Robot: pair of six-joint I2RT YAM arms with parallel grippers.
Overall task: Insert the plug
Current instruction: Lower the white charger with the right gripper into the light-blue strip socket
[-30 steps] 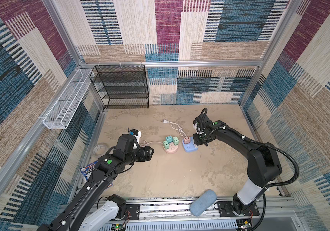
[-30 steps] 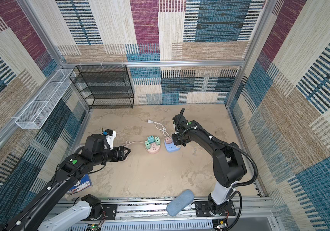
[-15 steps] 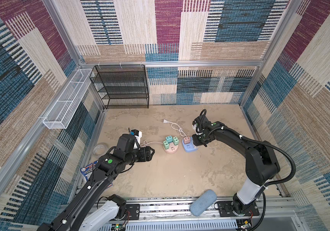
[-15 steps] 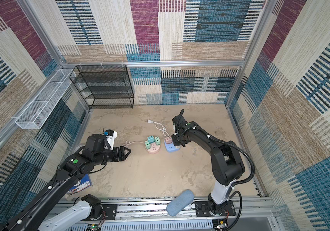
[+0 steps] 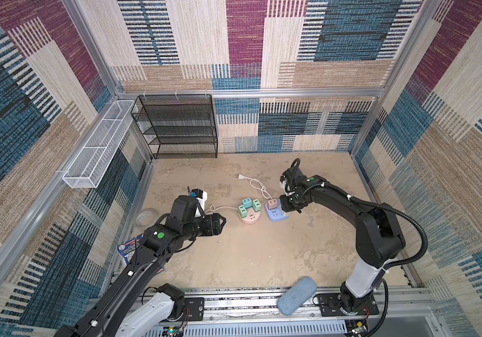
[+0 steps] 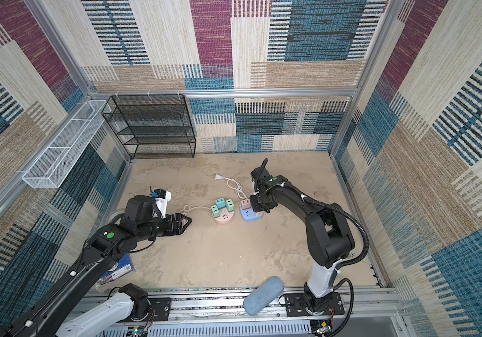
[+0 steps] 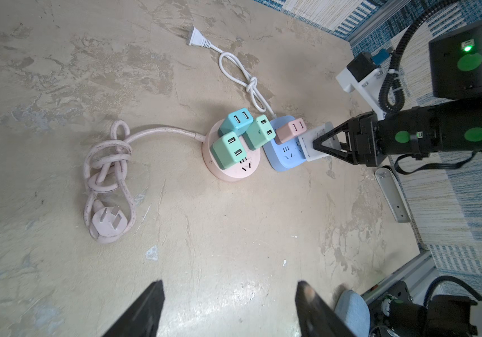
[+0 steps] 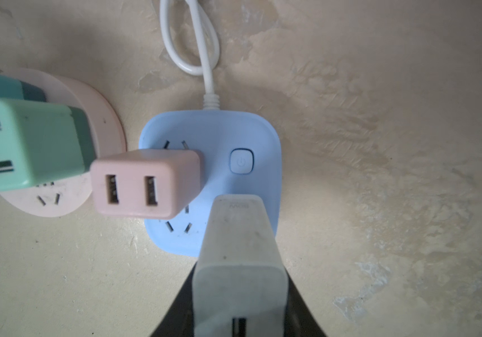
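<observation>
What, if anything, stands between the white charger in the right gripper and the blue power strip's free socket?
Nothing visible lies between them. The white charger in the right gripper sits over the blue power strip, prongs hidden. The pink charger plugged in alongside overhangs the open slots, so clearance looks tight.

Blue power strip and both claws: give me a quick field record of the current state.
right claw: shut on white charger
white charger: over a corner of the blue power strip; prongs hidden, so seating cannot be told
blue power strip: pink charger stands in a socket; bare slots visible beside it
left claw: open, empty, apart from both strips
pink round strip: three green chargers stand on it
</observation>
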